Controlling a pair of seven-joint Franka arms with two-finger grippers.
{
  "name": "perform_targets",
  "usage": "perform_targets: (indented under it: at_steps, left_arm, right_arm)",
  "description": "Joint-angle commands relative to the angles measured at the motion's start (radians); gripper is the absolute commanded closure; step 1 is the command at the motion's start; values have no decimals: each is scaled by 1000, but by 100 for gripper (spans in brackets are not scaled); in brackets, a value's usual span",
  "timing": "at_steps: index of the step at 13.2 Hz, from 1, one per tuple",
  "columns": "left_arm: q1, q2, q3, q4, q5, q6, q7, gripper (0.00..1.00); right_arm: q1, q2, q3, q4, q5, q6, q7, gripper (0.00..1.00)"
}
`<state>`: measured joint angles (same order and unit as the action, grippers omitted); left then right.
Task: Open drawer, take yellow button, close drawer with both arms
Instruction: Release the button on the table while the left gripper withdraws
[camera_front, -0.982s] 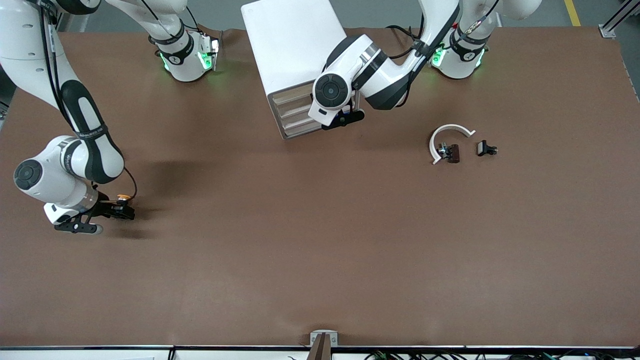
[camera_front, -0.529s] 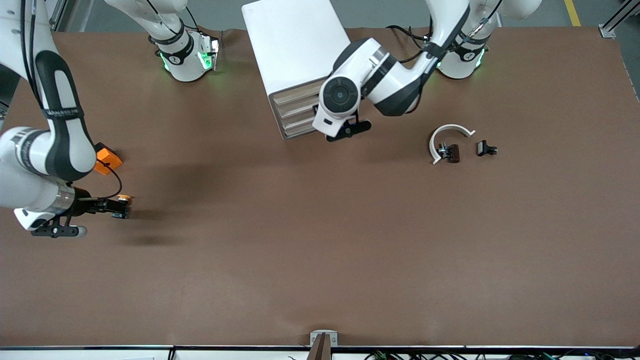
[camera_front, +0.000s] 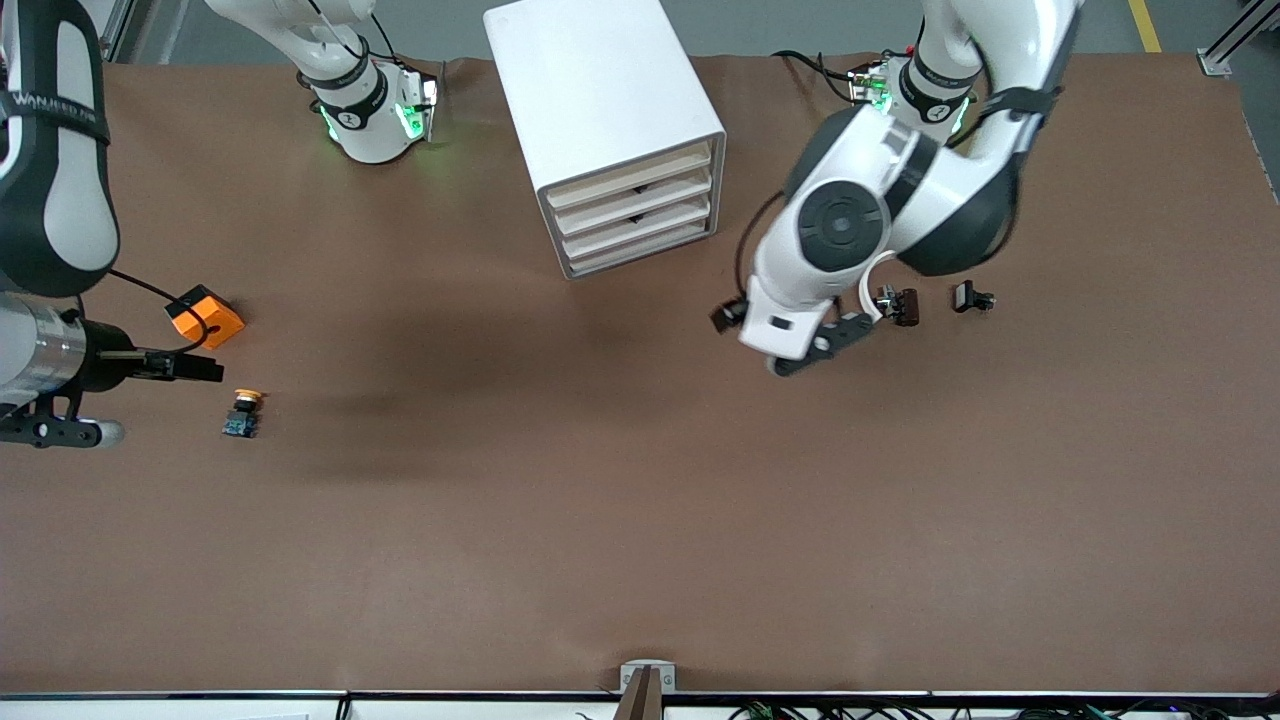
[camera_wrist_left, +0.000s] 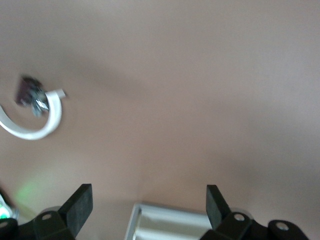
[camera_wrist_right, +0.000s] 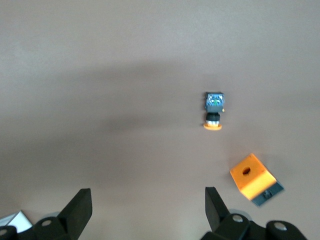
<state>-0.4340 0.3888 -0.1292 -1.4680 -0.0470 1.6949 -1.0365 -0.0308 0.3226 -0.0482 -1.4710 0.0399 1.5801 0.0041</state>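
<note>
Both arms have pulled back since half a second ago: right claw has let the button go and drawn off toward the right arm's end of the desk; left claw has left the cabinet front and swung out over bare desk.

Button lies on its side on the desk, alone, just nearer the camera than the orange cube, apart from it. Right wrist view: button and cube both free, right claw fingers spread wide, empty.

All four drawers sit flush, shut.

Left claw hangs over the desk near the white arc and black clips. Left wrist view: fingers spread wide, empty.
</note>
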Motion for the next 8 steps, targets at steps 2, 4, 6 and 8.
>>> perform_targets:
  at_steps: [2, 4, 6, 8]
  left_arm:
    - [119, -79, -7, 17, 87, -20, 22, 0]
    - [203, -125, -9, 15, 87, -37, 86, 0]
    - [291, -160, -9, 20, 87, -49, 200, 0]
    - [363, -176, -10, 21, 87, -50, 291, 0]
  right_arm:
    - [17, 6, -5, 115, -25, -124, 27, 0]
    - [19, 4, -7, 164, -28, -161, 25, 0]
    - [9, 4, -10, 225, -26, -227, 25, 0]
    - [6, 4, -13, 241, -26, -265, 24, 0]
